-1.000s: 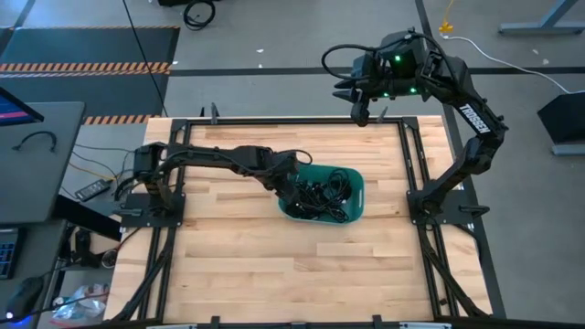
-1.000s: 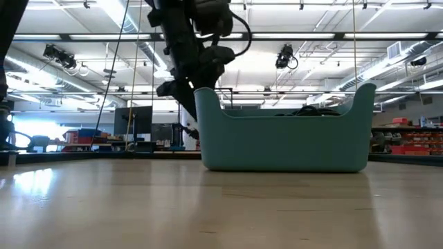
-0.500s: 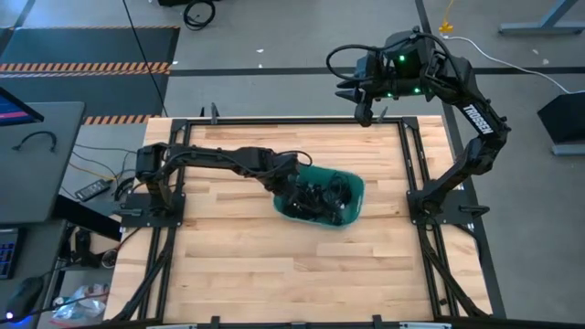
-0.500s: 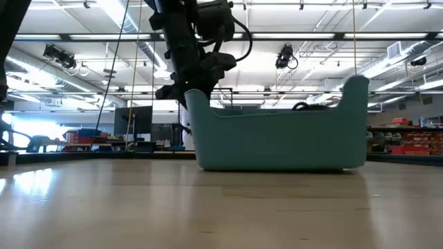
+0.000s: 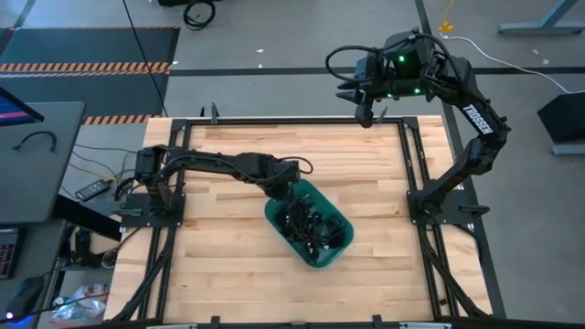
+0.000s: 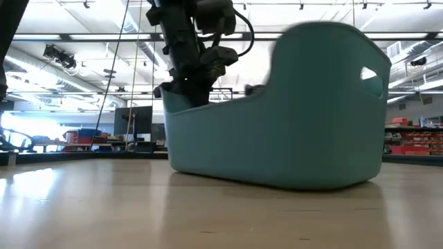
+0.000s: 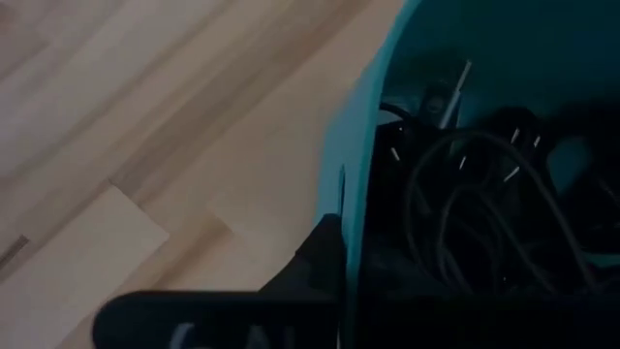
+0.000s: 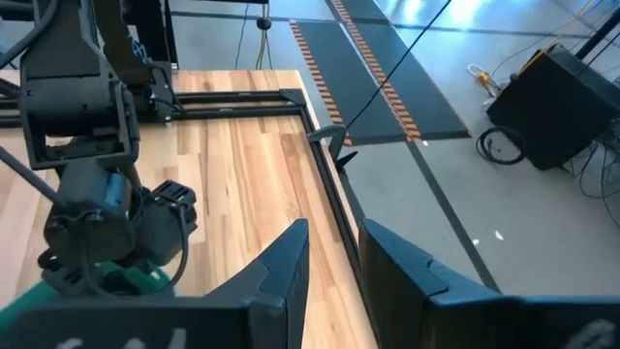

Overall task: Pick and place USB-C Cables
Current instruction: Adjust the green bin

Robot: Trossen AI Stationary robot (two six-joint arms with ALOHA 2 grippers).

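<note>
The tangled thin black USB-C cables (image 5: 311, 228) lie in the teal plastic tub (image 5: 339, 253) mid-surface on the pale wooden surface (image 5: 228, 265). The left tool (image 5: 285, 189) is clamped on the tub's far-left rim. The right tool (image 5: 364, 113), fingers parted and empty, hangs above the far edge.

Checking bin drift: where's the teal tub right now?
High view: teal tub sits near the table's centre, angled, USB-C cables inside; the left tool is shut on its rim.
</note>
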